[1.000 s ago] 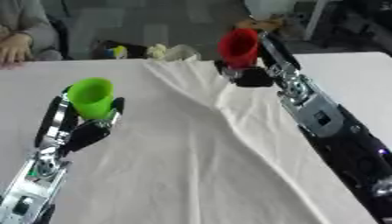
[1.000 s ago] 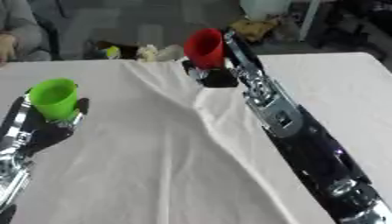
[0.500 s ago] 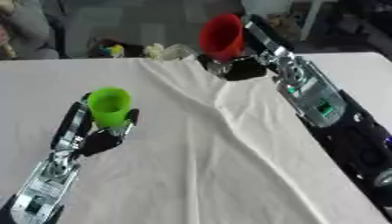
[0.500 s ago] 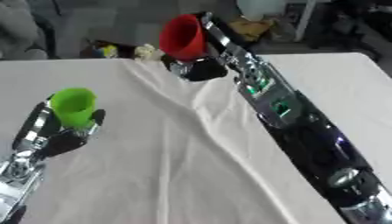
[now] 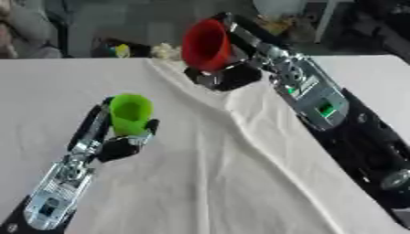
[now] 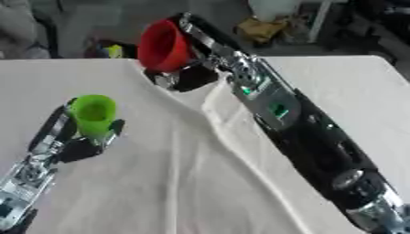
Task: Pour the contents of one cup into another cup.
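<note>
A green cup (image 5: 130, 113) stands upright in my left hand (image 5: 112, 138), whose fingers are curled round it at the left of the white cloth. My right hand (image 5: 226, 75) holds a red cup (image 5: 205, 43) lifted above the far middle of the table, tilted with its mouth turned left toward the green cup. The two cups are well apart. I cannot see anything inside either cup.
A wrinkled white cloth (image 5: 240, 173) covers the table. Beyond the far edge lie small things, among them a yellow one (image 5: 121, 49) and a pale one (image 5: 165, 51). A person's sleeve (image 5: 16, 27) shows at the far left corner.
My right hand has raised the red cup and carried it left, tilting it further. My left hand has brought the green cup rightward toward the middle.
</note>
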Motion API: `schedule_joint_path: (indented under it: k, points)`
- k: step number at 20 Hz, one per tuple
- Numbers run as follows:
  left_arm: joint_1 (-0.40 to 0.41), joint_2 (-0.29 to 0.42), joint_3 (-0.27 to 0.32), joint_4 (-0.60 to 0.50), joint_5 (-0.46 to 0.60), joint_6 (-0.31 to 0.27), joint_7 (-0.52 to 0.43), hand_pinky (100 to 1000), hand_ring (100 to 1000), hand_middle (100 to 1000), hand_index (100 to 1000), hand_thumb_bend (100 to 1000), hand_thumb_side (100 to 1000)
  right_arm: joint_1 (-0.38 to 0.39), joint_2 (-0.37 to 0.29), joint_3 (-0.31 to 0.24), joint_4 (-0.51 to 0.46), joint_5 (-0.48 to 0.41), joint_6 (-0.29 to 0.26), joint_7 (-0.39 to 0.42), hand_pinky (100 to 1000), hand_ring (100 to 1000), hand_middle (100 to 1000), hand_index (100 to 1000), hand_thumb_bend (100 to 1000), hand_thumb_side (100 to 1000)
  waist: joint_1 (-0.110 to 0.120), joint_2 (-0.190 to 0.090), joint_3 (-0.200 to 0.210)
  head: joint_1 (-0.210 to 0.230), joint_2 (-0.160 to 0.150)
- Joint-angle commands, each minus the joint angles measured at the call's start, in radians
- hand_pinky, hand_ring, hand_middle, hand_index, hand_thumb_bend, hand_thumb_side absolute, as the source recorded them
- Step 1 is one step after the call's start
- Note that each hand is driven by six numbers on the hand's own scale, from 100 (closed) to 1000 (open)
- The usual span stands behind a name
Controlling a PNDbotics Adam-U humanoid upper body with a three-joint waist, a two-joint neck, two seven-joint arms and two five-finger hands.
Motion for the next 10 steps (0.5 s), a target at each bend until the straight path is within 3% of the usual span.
schedule_joint_path:
  k: [1,10]
  points:
    - [-0.023,-0.006,-0.023,-0.007,-0.008,-0.010,-0.027,100,353,303,650,100,256,-0.030,0.013,0.005,0.013,0.030,-0.012,0.020,440,345,272,441,100,100,0.000,-0.017,0.005,-0.002,0.009]
    - [-0.036,-0.039,-0.055,0.003,-0.006,-0.025,-0.062,100,352,303,650,100,261,-0.048,0.062,0.029,0.061,0.113,-0.048,0.049,442,348,275,443,100,100,-0.010,-0.010,0.022,-0.002,0.007]
